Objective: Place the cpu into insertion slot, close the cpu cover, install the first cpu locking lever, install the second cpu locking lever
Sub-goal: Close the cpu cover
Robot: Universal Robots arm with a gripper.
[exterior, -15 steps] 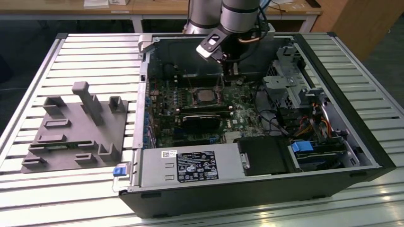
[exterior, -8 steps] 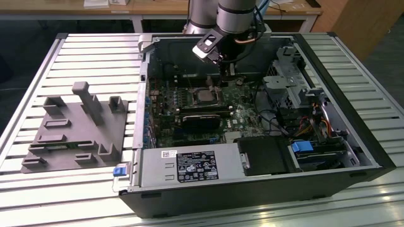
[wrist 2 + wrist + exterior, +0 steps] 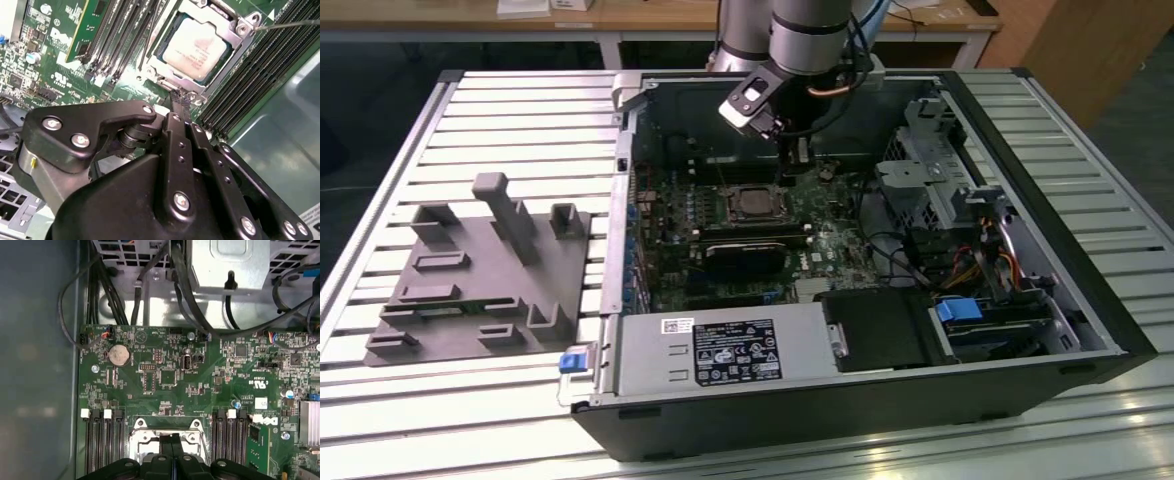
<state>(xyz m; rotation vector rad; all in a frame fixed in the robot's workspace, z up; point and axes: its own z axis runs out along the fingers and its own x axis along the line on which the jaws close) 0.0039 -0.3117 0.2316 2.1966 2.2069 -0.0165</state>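
In the exterior view, your gripper (image 3: pixel 791 170) hangs inside the open computer case (image 3: pixel 1067 300), its fingers pointing down just beyond the far edge of the insertion slot (image 3: pixel 730 205), where the cpu (image 3: pixel 755 204) already lies flat. The case rests on a pale slatted surface (image 3: pixel 520 110), with a grey moulded fixture (image 3: pixel 480 270) on the exterior view's left and a wooden desk (image 3: pixel 654 20) at the far side of the room. In the second wrist view, you can see the fingers (image 3: pixel 175 120) pressed together with no gap and nothing visible between them. Their tips are at the edge of the cpu cover (image 3: pixel 225 62), though you cannot tell whether they touch it. The cover lies down around the cpu's silver top, long black memory slots (image 3: pixel 270 75) flank the socket, and a thin metal rod (image 3: pixel 290 22) runs out from the cover's corner. In the first wrist view, the closed fingers stand over the socket's silvery frame, with the green motherboard (image 3: pixel 165 385), a coin cell (image 3: pixel 119 355) and black cables (image 3: pixel 185 285) beyond.
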